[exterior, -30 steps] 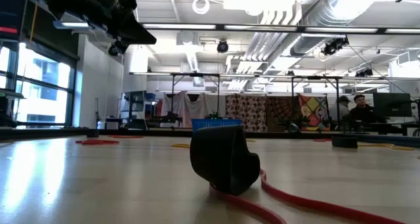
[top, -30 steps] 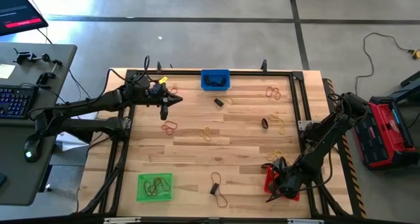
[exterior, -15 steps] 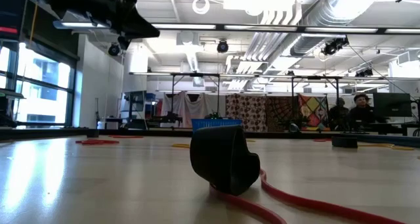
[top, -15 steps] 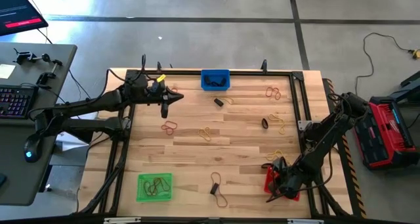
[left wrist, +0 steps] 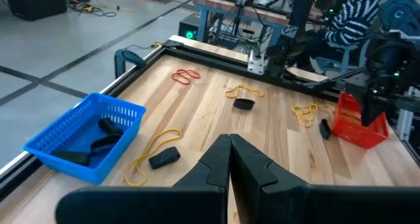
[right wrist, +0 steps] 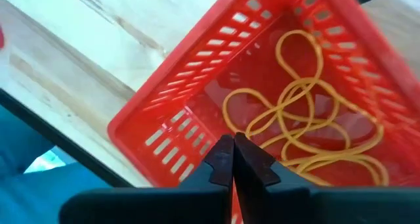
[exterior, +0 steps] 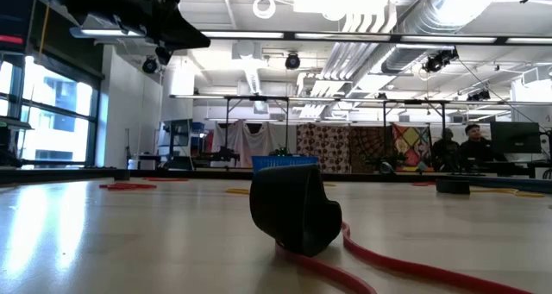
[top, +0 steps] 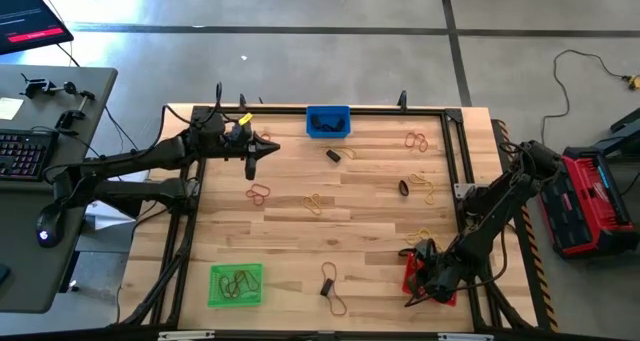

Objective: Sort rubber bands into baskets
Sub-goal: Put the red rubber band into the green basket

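My left gripper (top: 252,169) is shut and empty, above the table's far left part, near the blue basket (top: 328,121), which holds black bands (left wrist: 98,142). My right gripper (top: 420,281) is shut, low over the red basket (right wrist: 197,112) at the near right, which holds yellow bands (right wrist: 308,125). The green basket (top: 236,285) at the near left holds dark reddish bands. Loose bands lie flat on the wood: reddish ones (top: 259,192), yellow ones (top: 318,202), a black one (top: 333,155). My right gripper's shut fingertips (right wrist: 223,155) point down into the red basket, right over a loop of the yellow bands (right wrist: 252,122). I cannot tell whether they touch it.
More loose bands lie at the far right (top: 416,140), the right middle (top: 418,189) and the near middle (top: 330,289). A black band on a red one (exterior: 293,209) fills the low view's front. A dark metal frame (top: 455,151) rims the table. People sit in the room behind (exterior: 470,143).
My left gripper has shifted slightly toward the table's far edge and a little upward, staying shut. The right gripper and the bands have kept still.
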`<state>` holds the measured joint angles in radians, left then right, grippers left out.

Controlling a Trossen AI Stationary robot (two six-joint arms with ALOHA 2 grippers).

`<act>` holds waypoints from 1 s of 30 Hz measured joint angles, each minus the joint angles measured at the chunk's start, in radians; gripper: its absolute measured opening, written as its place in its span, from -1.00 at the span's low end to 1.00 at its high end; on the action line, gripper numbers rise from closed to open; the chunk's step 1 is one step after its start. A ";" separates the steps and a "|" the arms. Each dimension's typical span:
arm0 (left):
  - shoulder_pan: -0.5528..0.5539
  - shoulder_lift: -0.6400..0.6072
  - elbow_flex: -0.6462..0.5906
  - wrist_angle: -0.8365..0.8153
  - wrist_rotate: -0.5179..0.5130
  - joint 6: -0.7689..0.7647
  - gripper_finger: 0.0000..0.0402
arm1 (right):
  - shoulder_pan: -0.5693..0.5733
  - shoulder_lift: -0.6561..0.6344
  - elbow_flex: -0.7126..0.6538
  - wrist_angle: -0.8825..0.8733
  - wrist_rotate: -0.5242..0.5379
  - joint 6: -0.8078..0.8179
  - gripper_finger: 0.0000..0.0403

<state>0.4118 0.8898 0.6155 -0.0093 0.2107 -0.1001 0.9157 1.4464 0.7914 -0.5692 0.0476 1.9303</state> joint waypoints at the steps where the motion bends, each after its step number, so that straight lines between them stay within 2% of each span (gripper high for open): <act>1: 0.000 0.000 0.000 0.000 0.009 0.000 -1.00 | 0.000 0.000 0.000 0.005 -0.006 0.001 -1.00; 8: 0.000 0.000 0.000 0.002 0.023 0.023 -1.00 | -0.020 0.000 0.000 0.010 -0.082 -0.009 -1.00; 17: 0.000 0.000 0.000 0.006 0.024 -0.027 -1.00 | -0.026 0.000 0.000 0.072 -0.044 -0.005 -1.00; 20: 0.000 0.005 0.000 0.010 0.067 -0.027 -1.00 | -0.026 0.000 0.019 0.070 -0.039 -0.028 -1.00; 25: 0.000 0.038 0.000 0.008 0.152 -0.025 -1.00 | -0.026 0.000 0.158 -0.197 -0.034 -0.053 -1.00; 30: 0.000 0.076 0.000 0.012 0.165 0.008 -1.00 | -0.051 -0.001 0.317 -0.468 -0.019 -0.117 -1.00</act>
<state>0.4114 0.9660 0.6155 0.0031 0.3756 -0.0918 0.8644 1.4456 1.1088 -1.0371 0.0282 1.8132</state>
